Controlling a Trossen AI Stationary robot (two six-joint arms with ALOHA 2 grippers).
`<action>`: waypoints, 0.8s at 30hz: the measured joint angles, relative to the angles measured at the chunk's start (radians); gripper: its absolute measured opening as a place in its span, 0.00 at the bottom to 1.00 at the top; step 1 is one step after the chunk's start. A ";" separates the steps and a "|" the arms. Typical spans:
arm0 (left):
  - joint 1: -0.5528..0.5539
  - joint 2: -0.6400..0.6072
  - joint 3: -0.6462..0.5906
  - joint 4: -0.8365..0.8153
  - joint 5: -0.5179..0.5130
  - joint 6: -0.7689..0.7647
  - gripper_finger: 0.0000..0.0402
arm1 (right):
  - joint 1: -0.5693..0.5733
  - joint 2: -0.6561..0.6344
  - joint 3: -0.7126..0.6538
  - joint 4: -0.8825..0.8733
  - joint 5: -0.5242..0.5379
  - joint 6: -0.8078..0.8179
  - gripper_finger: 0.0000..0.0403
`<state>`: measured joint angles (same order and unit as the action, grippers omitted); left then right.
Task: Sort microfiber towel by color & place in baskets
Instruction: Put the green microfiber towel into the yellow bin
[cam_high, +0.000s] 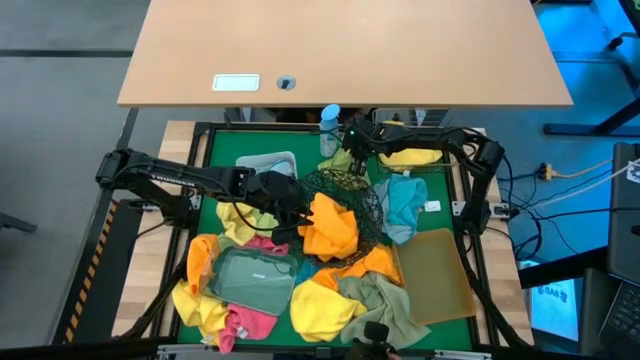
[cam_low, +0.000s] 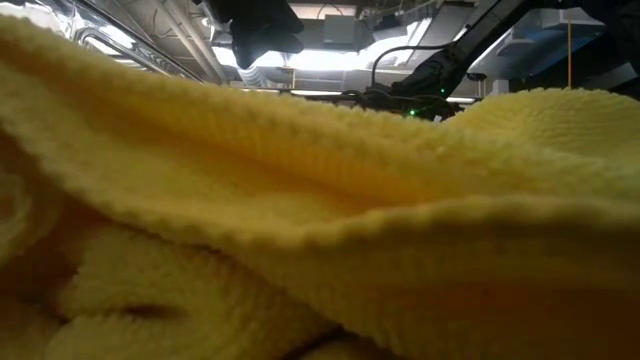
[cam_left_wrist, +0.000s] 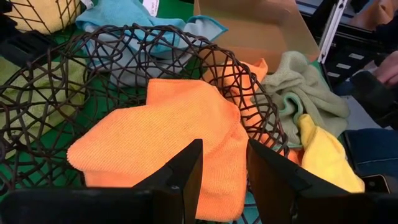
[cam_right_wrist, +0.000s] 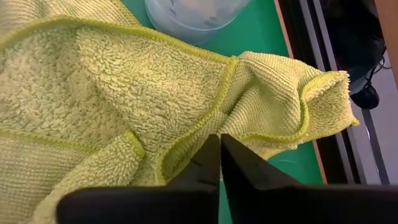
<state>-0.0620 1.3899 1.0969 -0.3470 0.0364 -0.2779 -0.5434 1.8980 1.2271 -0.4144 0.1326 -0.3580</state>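
Sorting is under way but far from done; the left gripper (cam_left_wrist: 221, 177), at centre-left of the high view, hangs over the round black wire-mesh bowl (cam_left_wrist: 37, 118) with its jaws part open and empty, the orange towel (cam_left_wrist: 168, 134) lying just beyond its fingertips, draped over the bowl's edge; the right gripper (cam_right_wrist: 219, 165), at upper centre of the high view, has its jaws closed, fingertips together over a pale yellow-green towel (cam_right_wrist: 124, 93), though whether any cloth is pinched cannot be told; a yellow towel (cam_high: 410, 157) already lies in the square wire basket (cam_high: 452, 137); the tan rectangular bin (cam_high: 440, 275) looks empty; many towels (cam_high: 320, 305) remain loose on the green mat (cam_high: 222, 150).
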 joint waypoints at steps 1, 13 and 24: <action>0.000 0.000 0.000 0.000 0.000 0.000 0.29 | 0.000 0.001 0.006 -0.010 -0.001 0.000 0.02; 0.000 -0.016 0.000 0.003 -0.001 0.001 0.29 | -0.001 0.006 0.202 -0.249 -0.092 0.010 0.02; 0.000 -0.016 0.000 0.000 -0.001 0.001 0.29 | -0.001 0.003 0.233 -0.288 -0.092 0.013 0.02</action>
<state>-0.0620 1.3739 1.0969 -0.3470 0.0353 -0.2771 -0.5440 1.9013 1.4605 -0.7029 0.0406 -0.3448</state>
